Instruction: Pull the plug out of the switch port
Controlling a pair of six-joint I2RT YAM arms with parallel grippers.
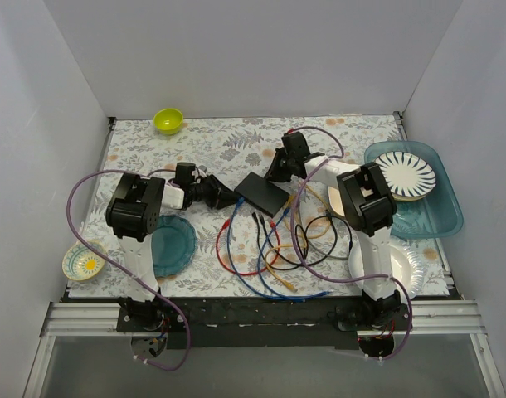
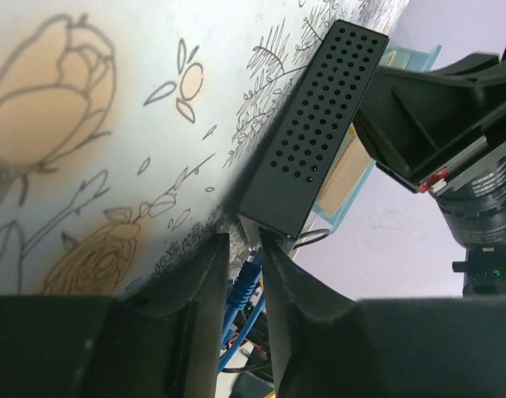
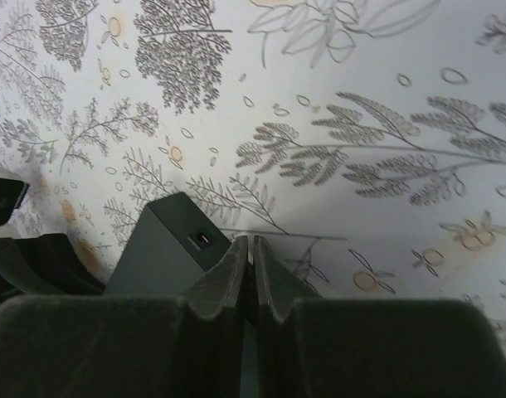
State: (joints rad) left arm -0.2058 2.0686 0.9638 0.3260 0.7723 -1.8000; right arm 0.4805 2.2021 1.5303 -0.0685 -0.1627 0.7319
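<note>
1. Bench (image 1: 211,149): the switch (image 1: 263,192) lies flat near centre, at 12 o'clock of the loose cable tangle (image 1: 274,257).
2. Switch orientation: the long axis runs 10 to 4 o'clock in the top view. I read the socket edge as facing 7 o'clock, toward the cables.
3. Right tool (image 3: 250,242): fingers fully together, nothing held. Its tip sits at the switch's 1 o'clock edge, and I judge it's bracing the box.
4. Left tool (image 2: 243,249): at the switch's 9 o'clock end with a narrow gap and the blue plug (image 2: 248,280) in it. It looks loose, but I can't see the contact clearly.
5. Progress: brace looks set, grip not yet. The plug sits right at the switch corner, so I judge it's not pulled yet; I can't tell if it's fully seated. What's left is to grip it and draw it straight out toward 7 o'clock.
</note>
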